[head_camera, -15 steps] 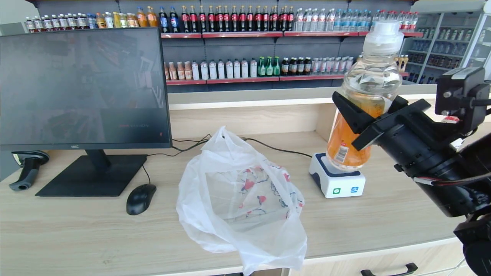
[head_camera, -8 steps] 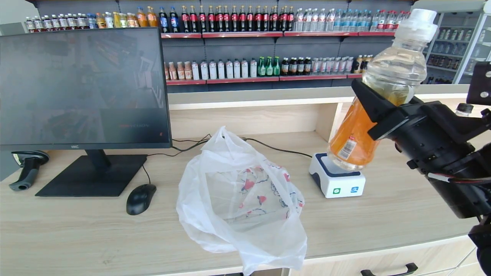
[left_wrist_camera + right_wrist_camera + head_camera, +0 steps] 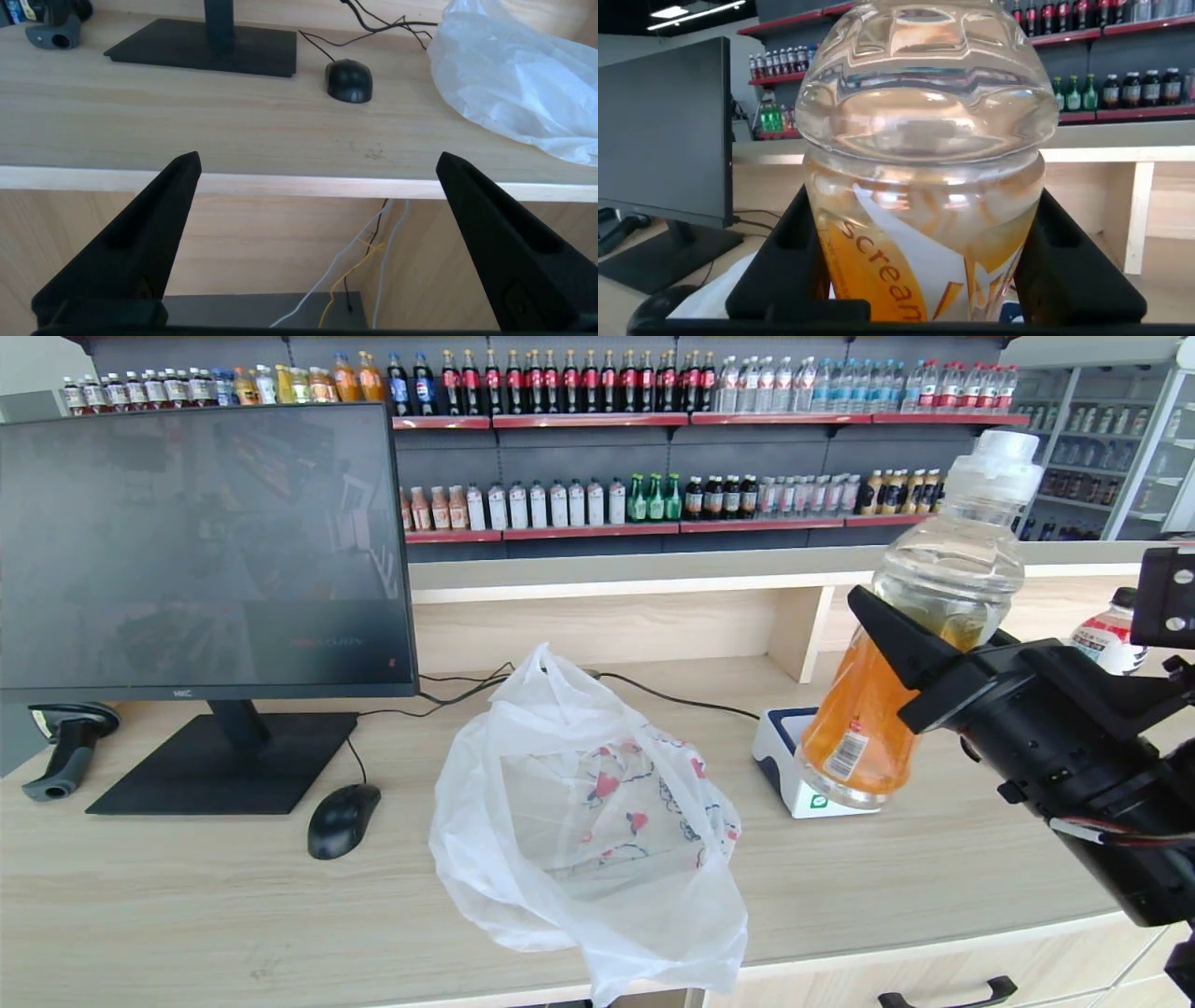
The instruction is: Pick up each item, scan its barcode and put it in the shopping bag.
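Right of frame, the right gripper [image 3: 920, 649] clamps the tilted orange drink bottle [image 3: 864, 714] by the scanner [image 3: 780, 761], not yet bagged; the central shopping bag [image 3: 485, 859] is empty; the left gripper [image 3: 318, 166] gapes empty.

Light wood-grain counter [image 3: 934, 877] with a raised back ledge. Below the right fingers [image 3: 882, 625], slightly to their left: white and blue scan box [image 3: 777, 761]. Near, to the fingers' left: white plastic shopping bag [image 3: 579, 831], slumped. Farther left: black mouse [image 3: 343, 819], then a monitor [image 3: 201, 551] on a flat black stand. Farthest from the fingers, at the counter's left end: grey handheld scanner [image 3: 65, 747]. Black cables [image 3: 672, 695] run behind the bag to the scan box.
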Motion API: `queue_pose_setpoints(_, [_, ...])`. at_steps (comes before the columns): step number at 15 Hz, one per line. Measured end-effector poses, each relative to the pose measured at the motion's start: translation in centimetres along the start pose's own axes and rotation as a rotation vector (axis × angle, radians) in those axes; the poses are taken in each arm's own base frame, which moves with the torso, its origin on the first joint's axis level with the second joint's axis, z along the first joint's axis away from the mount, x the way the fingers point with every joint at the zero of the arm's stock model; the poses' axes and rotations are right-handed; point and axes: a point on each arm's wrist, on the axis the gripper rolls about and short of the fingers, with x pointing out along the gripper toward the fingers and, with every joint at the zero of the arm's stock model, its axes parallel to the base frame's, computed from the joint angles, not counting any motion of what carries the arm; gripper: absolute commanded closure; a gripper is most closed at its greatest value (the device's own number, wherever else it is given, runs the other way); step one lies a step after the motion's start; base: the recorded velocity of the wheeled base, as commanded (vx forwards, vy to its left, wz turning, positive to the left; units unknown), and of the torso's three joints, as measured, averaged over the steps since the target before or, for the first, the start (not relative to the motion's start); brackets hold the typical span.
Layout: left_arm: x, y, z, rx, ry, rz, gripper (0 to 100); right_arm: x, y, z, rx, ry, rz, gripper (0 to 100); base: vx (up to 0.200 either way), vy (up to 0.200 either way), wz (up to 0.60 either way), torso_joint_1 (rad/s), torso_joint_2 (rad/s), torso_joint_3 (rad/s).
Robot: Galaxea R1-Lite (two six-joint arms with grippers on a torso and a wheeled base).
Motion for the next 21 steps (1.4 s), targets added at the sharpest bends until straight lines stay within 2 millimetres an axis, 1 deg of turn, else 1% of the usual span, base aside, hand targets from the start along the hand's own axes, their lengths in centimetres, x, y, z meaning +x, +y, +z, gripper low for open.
queue_pose_setpoints(4, [0.0, 0.0, 0.0, 0.0, 0.0, -0.001, 0, -1.1, 0.2, -1.0, 0.014, 0.061, 0.013, 100, 0.0, 0.0, 0.0, 0.0, 0.0, 0.0])
queue_pose_setpoints(6, [0.0, 0.0, 0.0, 0.0, 0.0, -0.001, 0, -0.3, 0.2, -1.0, 0.032, 0.044, 0.01, 100, 0.0, 0.0, 0.0, 0.0, 0.0, 0.0])
queue_pose_setpoints(7, [0.0, 0.0, 0.0, 0.0, 0.0, -0.001, 0, 0.2, 0.1, -1.2, 0.037, 0.043, 0.002, 100, 0.0, 0.0, 0.0, 0.0, 0.0, 0.0])
queue_pose_setpoints(9, [0.0, 0.0, 0.0, 0.0, 0.0, 0.0, 0, 0.5, -0.4, -1.7, 0.024, 0.054, -0.022, 100, 0.0, 0.0, 0.0, 0.0, 0.0, 0.0])
queue_pose_setpoints(12, [0.0, 0.0, 0.0, 0.0, -0.001, 0.0, 0, 1.3, -1.3, -1.6, -0.076, 0.034, -0.065, 100, 0.0, 0.0, 0.0, 0.0, 0.0, 0.0])
queue_pose_setpoints(17, [0.0, 0.0, 0.0, 0.0, -0.001, -0.001, 0, 2.2, -4.1, -2.5, -0.115, 0.052, -0.163, 100, 0.0, 0.0, 0.0, 0.0, 0.0, 0.0])
queue_pose_setpoints(21, [0.0, 0.0, 0.0, 0.0, 0.0, 0.0, 0, 2.1, -5.0, -3.2, -0.117, 0.076, -0.192, 100, 0.0, 0.0, 0.0, 0.0, 0.0, 0.0])
